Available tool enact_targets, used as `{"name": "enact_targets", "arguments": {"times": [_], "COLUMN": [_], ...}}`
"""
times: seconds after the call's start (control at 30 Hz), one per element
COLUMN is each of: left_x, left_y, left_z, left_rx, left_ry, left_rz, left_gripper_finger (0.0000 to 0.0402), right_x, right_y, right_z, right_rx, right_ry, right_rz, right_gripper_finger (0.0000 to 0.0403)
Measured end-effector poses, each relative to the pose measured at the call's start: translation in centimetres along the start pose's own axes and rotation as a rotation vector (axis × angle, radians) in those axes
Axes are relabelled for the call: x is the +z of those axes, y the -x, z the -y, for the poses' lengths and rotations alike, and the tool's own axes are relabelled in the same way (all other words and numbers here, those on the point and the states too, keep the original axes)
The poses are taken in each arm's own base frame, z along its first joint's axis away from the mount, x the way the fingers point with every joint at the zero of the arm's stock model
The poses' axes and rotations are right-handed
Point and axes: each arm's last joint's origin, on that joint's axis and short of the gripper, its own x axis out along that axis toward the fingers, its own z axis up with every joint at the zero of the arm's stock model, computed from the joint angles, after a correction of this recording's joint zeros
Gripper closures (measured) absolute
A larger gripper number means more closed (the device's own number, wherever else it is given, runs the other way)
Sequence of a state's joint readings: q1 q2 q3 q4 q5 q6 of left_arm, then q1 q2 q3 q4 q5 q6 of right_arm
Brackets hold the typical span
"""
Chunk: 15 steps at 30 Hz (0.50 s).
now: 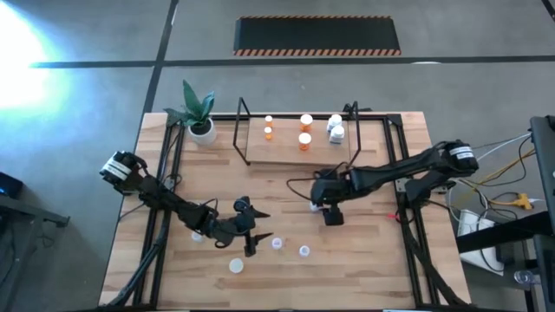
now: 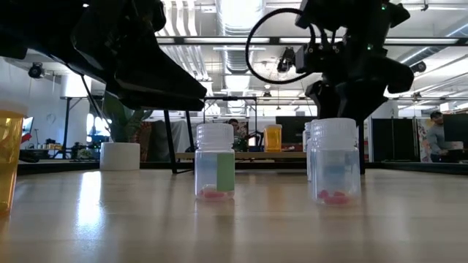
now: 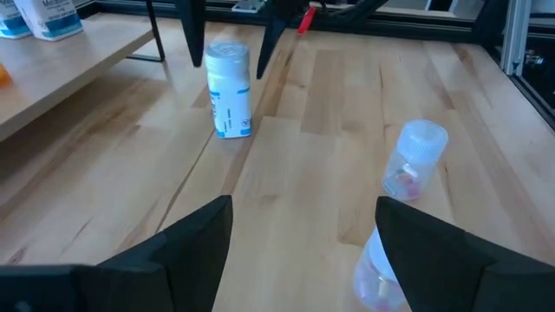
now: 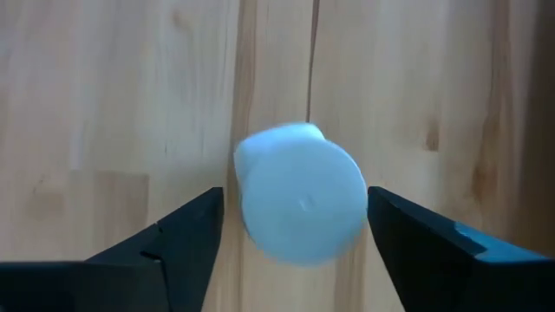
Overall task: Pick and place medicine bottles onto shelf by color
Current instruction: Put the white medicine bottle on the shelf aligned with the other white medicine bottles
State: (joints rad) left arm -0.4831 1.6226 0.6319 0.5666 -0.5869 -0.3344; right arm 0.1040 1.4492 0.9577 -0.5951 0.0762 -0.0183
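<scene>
A wooden plank table (image 1: 364, 260) stands on a grey concrete floor (image 1: 104, 35) crossed by dark seams. A bright patch of glare (image 1: 17, 35) falls on the floor at one corner. Beyond the table lies a black mat (image 1: 317, 35) edged with orange and white stripes. A white pot with a green plant (image 1: 201, 117) sits at a table corner. At table height, the room behind shows ceiling beams with strip lights (image 2: 234, 44), and a person (image 2: 436, 139) stands far off to one side.
</scene>
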Motion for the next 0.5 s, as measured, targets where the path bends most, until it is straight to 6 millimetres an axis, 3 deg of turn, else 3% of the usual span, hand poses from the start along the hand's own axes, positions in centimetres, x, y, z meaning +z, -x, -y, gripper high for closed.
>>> {"name": "enact_targets", "arguments": {"times": [0.33,0.5], "left_x": [0.0,0.0], "left_y": [0.0,0.0], "left_z": [0.0,0.0], "left_rx": [0.001,0.001], "left_ry": [0.000,0.000], "left_rz": [0.000,0.000], "left_gripper_finger": [0.0134,0.0134], "right_x": [0.8,1.5], "right_y": [0.4,2.7], "right_z": [0.0,0.5], "right_rx": [0.000,-0.037], "right_ry": [-0.010,-0.041], "right_rz": [0.020,0.042], "right_gripper_finger": [0.0236,0.0237]}}
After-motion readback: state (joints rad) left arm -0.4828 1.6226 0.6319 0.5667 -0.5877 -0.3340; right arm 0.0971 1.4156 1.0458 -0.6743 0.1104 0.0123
